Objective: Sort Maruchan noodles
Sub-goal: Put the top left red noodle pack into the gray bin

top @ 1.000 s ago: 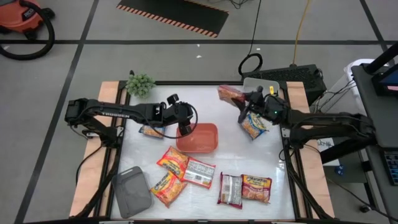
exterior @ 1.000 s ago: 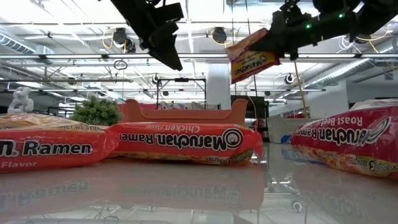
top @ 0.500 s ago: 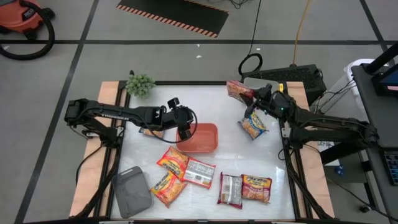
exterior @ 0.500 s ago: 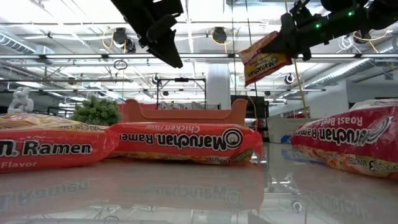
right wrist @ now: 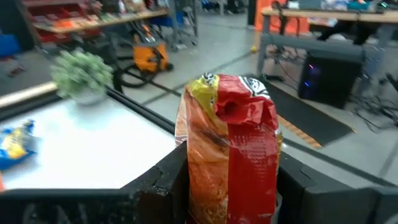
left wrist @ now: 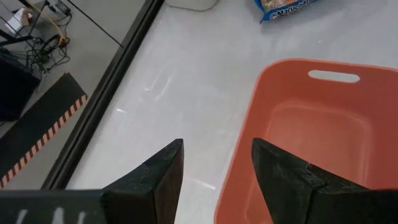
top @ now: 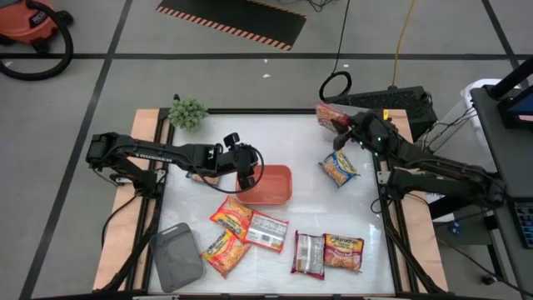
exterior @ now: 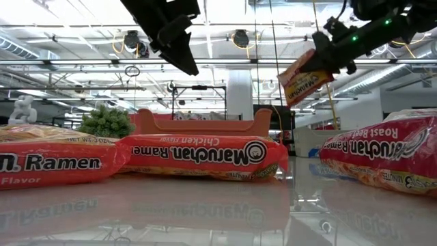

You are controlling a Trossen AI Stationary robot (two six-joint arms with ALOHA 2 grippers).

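Maruchan noodles lie scattered on the white tabletop [top: 300, 212]; near edge first: a red-pink beef pkt [top: 343, 252] w/ a white-backed pkt [top: 309, 254] just beside it, then to the left another white-backed pkt [top: 266, 231] and two orange-yellow chicken pkts [top: 231, 217] [top: 221, 251], all near the grey tray [top: 176, 257] at the near-left corner. Mid-table sits the red tray [top: 266, 184], empty in the left wrist view, prob. one sorting bin. Left end effector [left wrist: 214, 177] hangs over the tray's left rim, fingers apart w/ nothing between them; looks parked above the bin, waiting. A blue-yellow pkt [top: 202, 176] shows partly under the left arm. Right of centre another blue-yellow pkt [top: 339, 167] lies flat. Farther back, the right end effector [top: 340, 127] is clamped on a red-pink ramen pkt [right wrist: 231, 146], held up in the air near the far-right corner; the pkt stands on edge between the fingers, pinched by one end so it hangs clear of the surface for carrying. Judging by its position, it is headed for a bin at the far-right edge, though I can't make one out for sure. A small green plant [top: 187, 112] marks the far-left corner. Most pkts not yet sorted.
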